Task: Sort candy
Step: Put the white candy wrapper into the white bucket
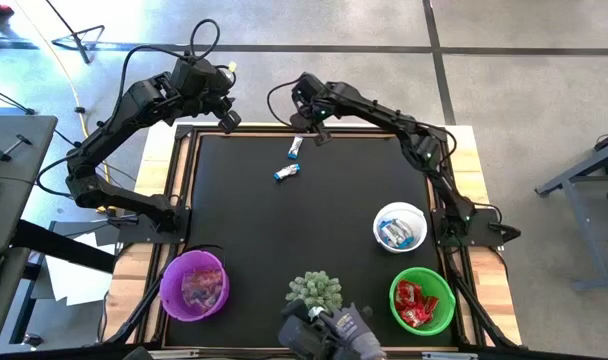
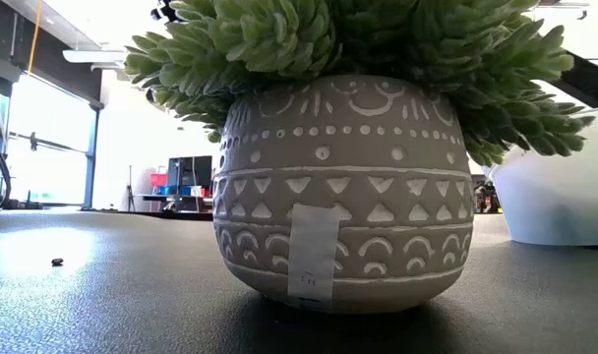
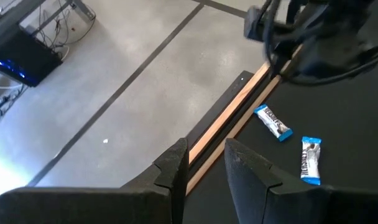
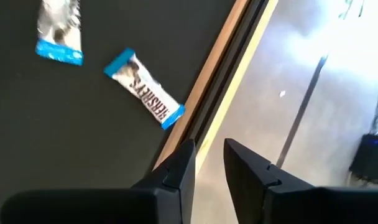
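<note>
Right gripper (image 1: 312, 128): fingers a narrow gap apart, empty, over the mat's far edge. Nearest blue-and-white candy (image 1: 296, 147) lies just beside it, toward the mat's middle, long axis roughly across the table's depth; second candy (image 1: 286, 172) slightly farther. Left gripper (image 1: 227, 118): narrowly parted, empty, farther off. Loose candies: two. Bowls: white (image 1: 399, 226), green (image 1: 421, 300), purple (image 1: 194, 285).

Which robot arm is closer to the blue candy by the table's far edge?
Right. The right gripper hangs just beside that candy. The left gripper is farther off, over the table's far-left corner.
</note>
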### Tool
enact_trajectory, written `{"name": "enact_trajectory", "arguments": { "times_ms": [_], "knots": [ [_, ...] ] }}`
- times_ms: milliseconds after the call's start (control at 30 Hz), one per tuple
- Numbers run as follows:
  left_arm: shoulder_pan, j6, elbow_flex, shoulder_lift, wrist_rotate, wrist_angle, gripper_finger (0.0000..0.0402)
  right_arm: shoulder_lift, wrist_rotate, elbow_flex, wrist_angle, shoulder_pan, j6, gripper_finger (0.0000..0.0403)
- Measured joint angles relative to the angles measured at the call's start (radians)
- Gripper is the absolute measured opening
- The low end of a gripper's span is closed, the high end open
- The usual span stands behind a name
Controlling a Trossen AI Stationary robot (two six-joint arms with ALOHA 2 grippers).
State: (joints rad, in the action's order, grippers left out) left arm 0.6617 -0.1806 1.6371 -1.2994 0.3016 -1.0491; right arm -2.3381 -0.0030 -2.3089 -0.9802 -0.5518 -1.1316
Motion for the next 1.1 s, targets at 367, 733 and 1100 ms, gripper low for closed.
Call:
{"name": "enact_trajectory", "arguments": {
  "times_ms": [367,733,1100],
  "knots": [
    [0.000,0.014,0.000,0.000,0.002,0.001,0.0090,-0.052,0.026,0.001,-0.003,0.009,0.082,0.0159],
    [0.000,0.012,0.000,0.000,0.002,0.001,0.0090,-0.052,0.074,0.001,-0.062,0.028,0.098,0.0206],
    [0.000,-0.016,-0.015,0.000,0.002,0.002,0.0090,-0.052,-0.003,0.001,-0.114,0.060,-0.027,0.0206]
  ]
}}
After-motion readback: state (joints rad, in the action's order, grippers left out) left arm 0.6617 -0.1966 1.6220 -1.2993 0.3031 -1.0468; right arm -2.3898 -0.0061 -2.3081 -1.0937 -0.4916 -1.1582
